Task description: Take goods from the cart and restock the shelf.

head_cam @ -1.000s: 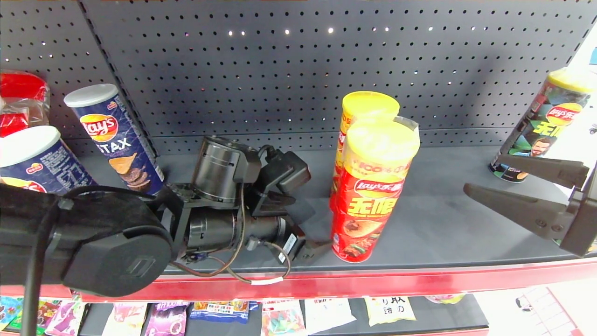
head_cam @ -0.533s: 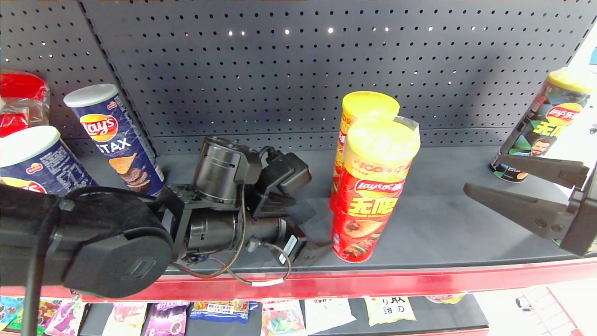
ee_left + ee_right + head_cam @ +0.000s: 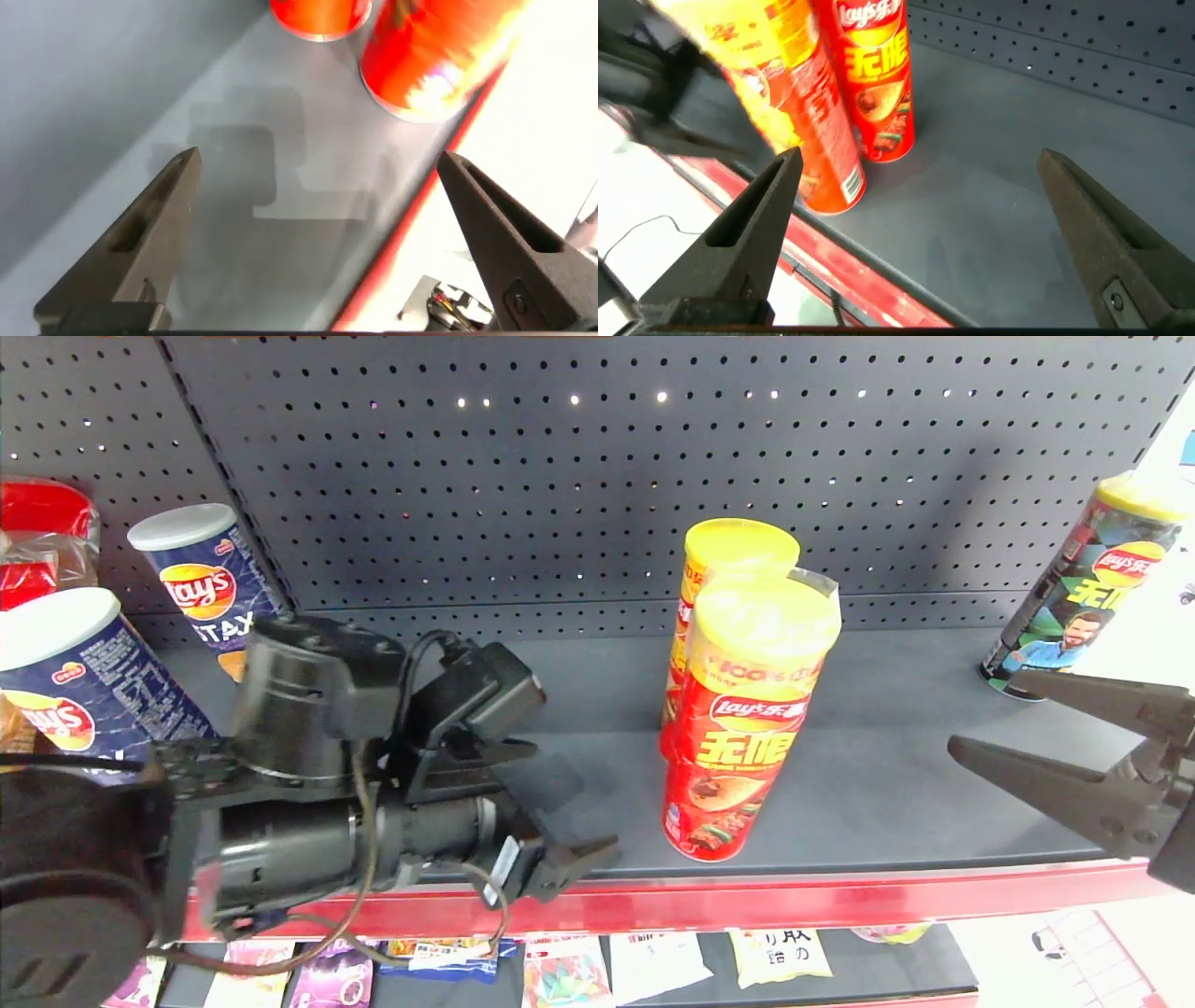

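The grey shelf (image 3: pixel 887 784) is stocked mid-way with two red chip canisters (image 3: pixel 738 728), stood upright and touching, one behind the other. The left gripper (image 3: pixel 318 163) is held at the shelf's front edge, left of them, jaws spread and empty. The right gripper (image 3: pixel 982 712) is held apart and empty to their right.

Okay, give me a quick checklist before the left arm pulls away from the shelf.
1. Left gripper open and empty: ok.
2. Front red can upright on the shelf: ok.
3. Gap between left gripper and front red can: ok.
4. Right gripper open and empty: ok.
5. Front red can apart from rear red can: cannot tell.
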### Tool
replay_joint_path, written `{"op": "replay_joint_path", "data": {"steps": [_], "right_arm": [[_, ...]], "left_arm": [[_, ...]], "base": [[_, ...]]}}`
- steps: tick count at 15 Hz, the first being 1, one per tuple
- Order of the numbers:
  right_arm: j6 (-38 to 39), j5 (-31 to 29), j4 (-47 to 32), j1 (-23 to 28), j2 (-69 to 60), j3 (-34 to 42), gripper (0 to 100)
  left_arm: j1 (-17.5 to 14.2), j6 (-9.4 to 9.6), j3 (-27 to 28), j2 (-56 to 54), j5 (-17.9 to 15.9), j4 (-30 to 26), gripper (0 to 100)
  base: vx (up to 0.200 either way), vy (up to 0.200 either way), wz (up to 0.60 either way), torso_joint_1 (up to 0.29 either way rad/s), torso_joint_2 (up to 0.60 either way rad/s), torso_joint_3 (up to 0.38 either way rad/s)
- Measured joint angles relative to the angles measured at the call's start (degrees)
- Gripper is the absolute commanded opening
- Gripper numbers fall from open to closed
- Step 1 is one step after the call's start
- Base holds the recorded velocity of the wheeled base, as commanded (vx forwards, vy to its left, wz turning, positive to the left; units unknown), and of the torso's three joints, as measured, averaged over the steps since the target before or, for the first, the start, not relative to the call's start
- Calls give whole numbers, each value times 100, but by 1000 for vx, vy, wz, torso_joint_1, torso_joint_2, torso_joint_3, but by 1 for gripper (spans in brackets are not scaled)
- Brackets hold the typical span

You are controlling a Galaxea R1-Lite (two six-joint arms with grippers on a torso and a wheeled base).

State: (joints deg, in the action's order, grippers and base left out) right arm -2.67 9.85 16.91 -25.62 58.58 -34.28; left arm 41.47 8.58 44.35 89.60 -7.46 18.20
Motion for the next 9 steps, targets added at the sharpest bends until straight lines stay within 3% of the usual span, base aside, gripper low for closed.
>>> {"op": "replay_joint_path", "data": {"steps": [2, 5, 9], "right_arm": [[-22, 0, -13, -85, -338, 399, 100], [-72, -17, -583, -146, -1139, 931, 100], [-78, -367, -3171, -146, -2865, 829, 100]], "left_arm": [[-33, -93, -439, -833, 172, -315, 100], [-79, -306, -889, -2302, 490, -1374, 100], [-116, -624, -1108, -4396, 1113, -3482, 100]], "base": [[0, 0, 0, 0, 0, 0], [0, 0, 0, 0, 0, 0], [0, 0, 0, 0, 0, 0]]}}
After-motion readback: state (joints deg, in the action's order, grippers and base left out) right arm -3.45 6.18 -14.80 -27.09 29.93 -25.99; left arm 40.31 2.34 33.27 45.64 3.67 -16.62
